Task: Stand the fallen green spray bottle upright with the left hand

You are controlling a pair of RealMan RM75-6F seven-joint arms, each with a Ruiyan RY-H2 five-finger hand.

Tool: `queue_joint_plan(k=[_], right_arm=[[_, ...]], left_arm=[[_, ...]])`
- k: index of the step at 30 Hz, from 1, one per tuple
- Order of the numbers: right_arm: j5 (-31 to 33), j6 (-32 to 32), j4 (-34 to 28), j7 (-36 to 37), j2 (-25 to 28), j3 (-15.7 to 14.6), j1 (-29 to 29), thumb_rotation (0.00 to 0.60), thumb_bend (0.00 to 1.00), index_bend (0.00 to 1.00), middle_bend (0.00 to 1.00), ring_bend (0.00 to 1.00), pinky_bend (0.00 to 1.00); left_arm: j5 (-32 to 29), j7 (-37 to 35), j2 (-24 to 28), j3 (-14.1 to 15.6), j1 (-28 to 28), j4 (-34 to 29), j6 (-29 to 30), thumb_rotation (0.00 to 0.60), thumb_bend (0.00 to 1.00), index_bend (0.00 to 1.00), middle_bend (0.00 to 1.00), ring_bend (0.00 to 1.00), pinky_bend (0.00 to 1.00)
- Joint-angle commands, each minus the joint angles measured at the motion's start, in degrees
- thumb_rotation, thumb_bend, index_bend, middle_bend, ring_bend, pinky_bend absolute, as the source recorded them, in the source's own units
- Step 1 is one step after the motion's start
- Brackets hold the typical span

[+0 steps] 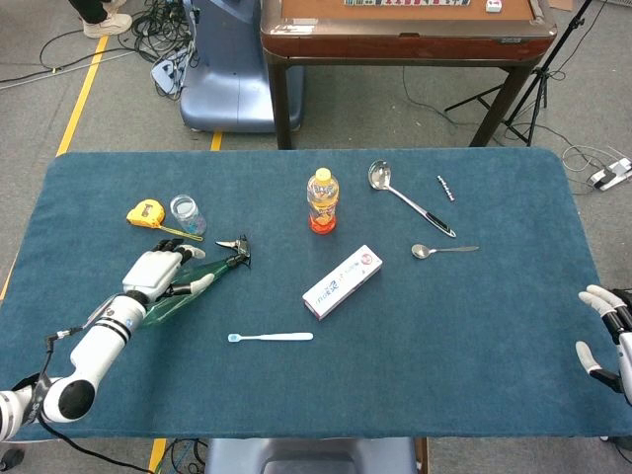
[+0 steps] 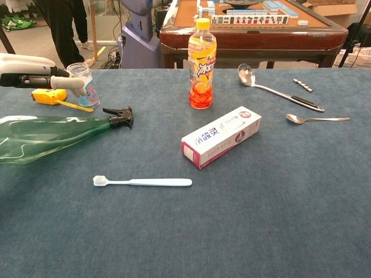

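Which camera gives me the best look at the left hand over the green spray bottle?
The head view: it shows the whole left hand lying over the fallen green plastic spray bottle. The chest view shows the bottle well, but only fingers at the frame's left edge.

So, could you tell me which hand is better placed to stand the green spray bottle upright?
The left hand: it sits over the lying green spray bottle, fingers open in the air above it. The right hand is open at the table's far right edge, well away from it.
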Motion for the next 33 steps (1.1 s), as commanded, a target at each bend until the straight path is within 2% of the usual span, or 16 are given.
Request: queue_joint_plan(k=[1,8,15,22,30,31,33], right_arm=[[0.0,-0.1,0.18,0.22,-0.06,0.0,0.03,0.6,0.33,0.22,0.2,0.12,0.14],[0.19,-0.13,0.57,0.71,-0.02,0.02,-0.05,0.6,0.33,0.22,0.2,0.12,0.14],[0.34,-0.37,0.59,0.74,-0.1,0.0,-0.03,0.6,0.33,0.22,0.2,0.12,0.14],[0.48,-0.63,0.39,0.51,-0.14,0.06,0.09,0.6,0.33,0.22,0.2,0.12,0.14],[0.65,-0.81,0.47,0.3,-0.35,0.02,0.08,0.6,0.33,0.22,0.2,0.12,0.14],[0.72,-0.86,0.53,0.34,-0.37,0.01,0.09,0.6,0.33,0.22,0.2,0.12,0.14],[0.78,-0.97,0.61,0.4,-0.43,0.02,0.12,0.6,0.33,0.22,0.2,0.12,0.14]], left_arm=[[-7.13,6.26,-3.71,0.91,-3.96,2.79,1.92,0.05,0.23,0.22,0.2,0.02,0.0],[-21.38,17.63,-8.56,3.1,-9.66,6.27,6.22,0.008,0.23,0.24,0.23,0.03,0.0],[-28.91,23.3,-11.06,4.32,-12.74,7.93,6.01,0.004,0.23,0.26,0.25,0.03,0.0],[-28.57,23.7,-10.04,4.7,-13.75,4.74,3.66,0.001,0.23,0.28,0.28,0.05,0.0],[-20.06,22.44,-7.98,6.25,-12.57,-1.7,5.72,0.004,0.23,0.3,0.29,0.05,0.0],[-18.96,22.24,-7.96,6.48,-12.29,-2.16,6.11,0.031,0.23,0.3,0.29,0.06,0.0],[-16.67,22.66,-8.19,7.3,-11.91,-2.49,7.33,0.196,0.23,0.29,0.29,0.06,0.0]])
